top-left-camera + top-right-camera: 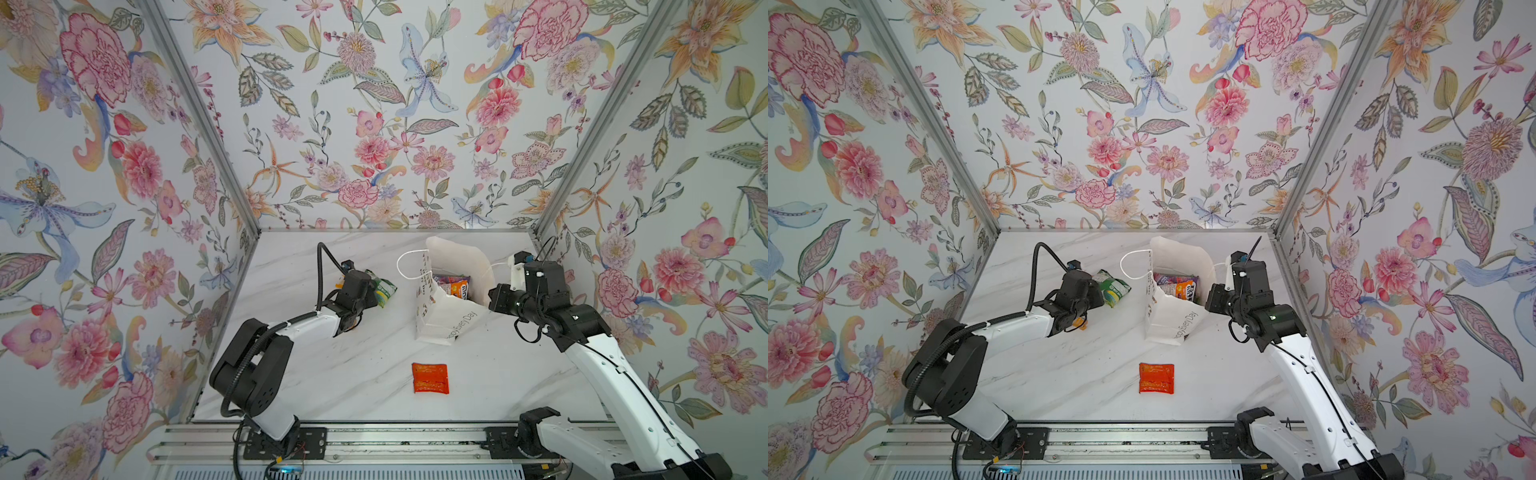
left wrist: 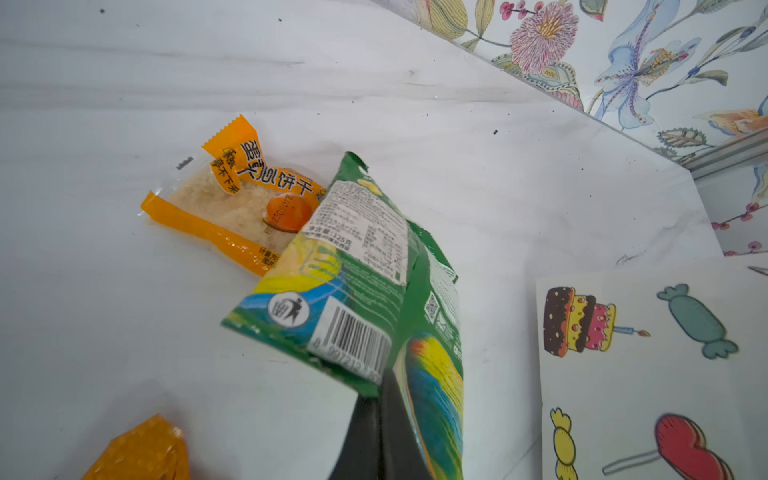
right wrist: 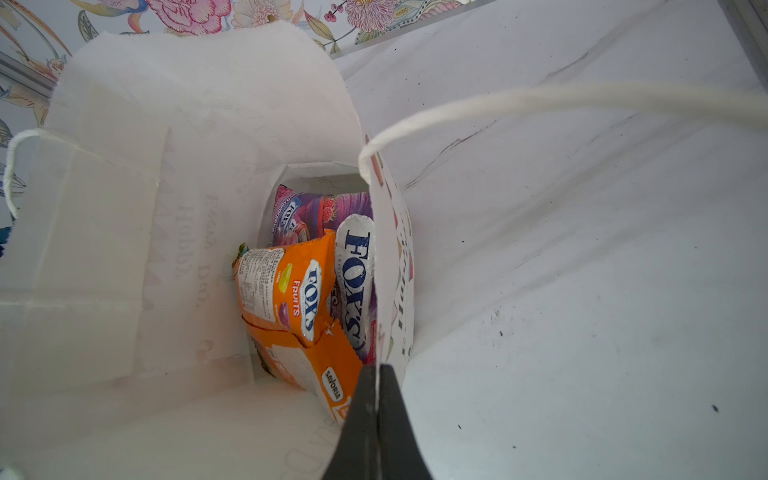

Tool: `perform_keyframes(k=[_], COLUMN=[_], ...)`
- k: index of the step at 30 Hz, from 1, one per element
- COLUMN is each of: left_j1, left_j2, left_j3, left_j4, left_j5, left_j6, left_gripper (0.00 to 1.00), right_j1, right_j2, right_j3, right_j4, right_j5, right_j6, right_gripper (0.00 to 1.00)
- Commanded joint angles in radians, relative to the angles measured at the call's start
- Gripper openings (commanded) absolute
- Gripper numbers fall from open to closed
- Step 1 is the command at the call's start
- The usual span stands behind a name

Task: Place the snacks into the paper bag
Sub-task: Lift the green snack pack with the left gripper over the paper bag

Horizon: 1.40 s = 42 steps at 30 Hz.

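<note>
Glossy green plastic snack packet (image 2: 365, 266), barcoded, is clamped by the left gripper (image 2: 380, 395) near the white paper gift bag (image 1: 449, 320). Bag's wall is pinched by the right gripper (image 3: 376, 384); orange FOX'S packet (image 3: 291, 291) is seen inside.

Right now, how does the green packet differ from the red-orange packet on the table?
The green packet is pinched at one corner by the shut left end effector; the red-orange packet lies flat, untouched. In both top views the green packet is left of the paper bag, the red-orange packet in front of it, nearer the viewer. The green packet carries yellow and blue print; the red-orange packet looks nearly plain. Both are outside the bag.
</note>
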<state>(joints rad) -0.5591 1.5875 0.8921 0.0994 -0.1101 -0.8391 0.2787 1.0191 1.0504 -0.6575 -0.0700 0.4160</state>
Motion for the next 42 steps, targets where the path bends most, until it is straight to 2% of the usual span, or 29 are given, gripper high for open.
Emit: perform_keyframes(k=[1,3,7,15,28,32,42], left_j1=[-0.028,-0.039,-0.076,-0.16,-0.255,-0.274,-0.347], left_j2=[-0.094,-0.122,-0.177,-0.305,-0.456,-0.455,-0.341], left_j3=[0.004,0.024,0.066,0.087,0.206,0.29,0.638], left_j4=[-0.076,-0.12,-0.234,-0.324,-0.474,-0.474,-0.541], left_j5=[-0.037,-0.023,-0.064,-0.097,-0.265,-0.303,-0.356], left_j6=[0.126,0.16,0.216,0.249,0.362,0.419,0.569], left_gripper=[0.0,0.0,0.0,0.0,0.0,0.0,0.0], right_j1=[-0.006,-0.006,-0.004,0.008,0.028,0.034,0.063], right_j2=[-0.01,-0.008,-0.01,0.004,0.012,0.018,0.025], right_j3=[0.007,0.01,0.01,0.021,0.035,0.043,0.074], right_j4=[0.02,0.021,0.021,0.021,0.021,0.02,0.021], right_j5=[0.008,0.01,0.013,0.015,0.024,0.023,0.035], right_j6=[-0.007,-0.008,-0.006,0.001,0.001,0.001,0.001], right_gripper=[0.0,0.0,0.0,0.0,0.0,0.0,0.0])
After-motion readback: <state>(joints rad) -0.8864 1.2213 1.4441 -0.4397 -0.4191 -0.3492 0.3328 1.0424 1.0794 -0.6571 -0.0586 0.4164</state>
